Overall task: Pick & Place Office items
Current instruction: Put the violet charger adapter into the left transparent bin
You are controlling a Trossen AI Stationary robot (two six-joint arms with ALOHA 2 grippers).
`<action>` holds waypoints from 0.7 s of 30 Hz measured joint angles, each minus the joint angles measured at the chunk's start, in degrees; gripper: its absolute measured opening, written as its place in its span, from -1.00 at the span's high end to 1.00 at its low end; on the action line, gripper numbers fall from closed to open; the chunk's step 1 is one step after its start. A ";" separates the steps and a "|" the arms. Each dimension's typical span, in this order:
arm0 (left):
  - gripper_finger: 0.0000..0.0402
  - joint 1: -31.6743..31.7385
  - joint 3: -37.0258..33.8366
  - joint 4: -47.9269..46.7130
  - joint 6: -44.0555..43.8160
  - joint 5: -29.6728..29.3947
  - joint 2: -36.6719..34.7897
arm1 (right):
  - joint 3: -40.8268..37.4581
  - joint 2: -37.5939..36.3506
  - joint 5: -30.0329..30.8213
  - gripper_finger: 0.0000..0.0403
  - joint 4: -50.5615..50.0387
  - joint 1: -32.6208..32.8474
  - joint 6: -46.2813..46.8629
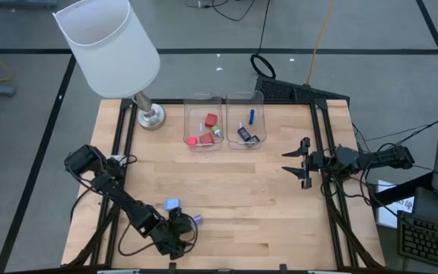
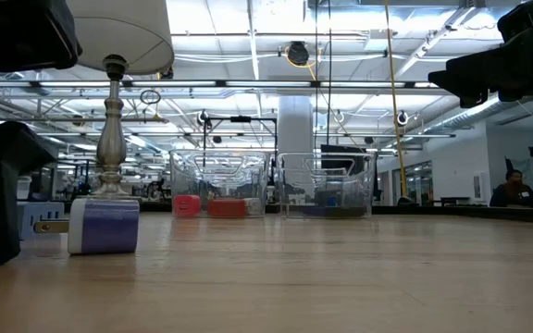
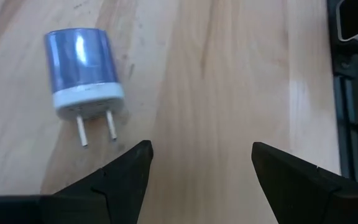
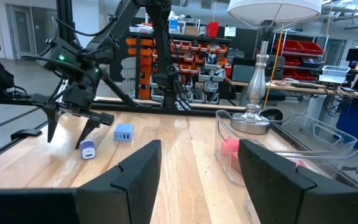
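A small blue-and-white plug adapter point(image 3: 82, 68) lies on its side on the wooden table, its two prongs toward my left gripper point(image 3: 201, 152). That gripper stands open just short of it, near the table's near edge point(image 1: 186, 228), tilted downward and touching nothing. A light blue piece point(image 1: 172, 204) rests on the table a little farther in. Red and green pieces point(image 1: 210, 129) lie in the left clear bin, dark blue and black ones point(image 1: 248, 131) in the right bin. My right gripper point(image 1: 299, 160) waits open in the air at the table's right side.
Two clear bins point(image 1: 203, 103) point(image 1: 245, 99) stand side by side at the far middle of the table. A white-shaded lamp point(image 1: 112, 46) stands at the far left on its metal base point(image 1: 150, 116). Bare wood lies between the bins and my left gripper.
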 joint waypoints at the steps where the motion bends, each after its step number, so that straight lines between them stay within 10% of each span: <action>1: -0.42 0.01 0.02 -0.51 -0.43 -0.28 -0.04 | 0.00 0.00 0.00 -0.02 0.00 0.01 0.02; 21: -0.42 2.71 -0.52 -1.98 5.87 -18.86 0.42 | 0.00 0.00 0.00 -0.03 0.00 0.01 0.01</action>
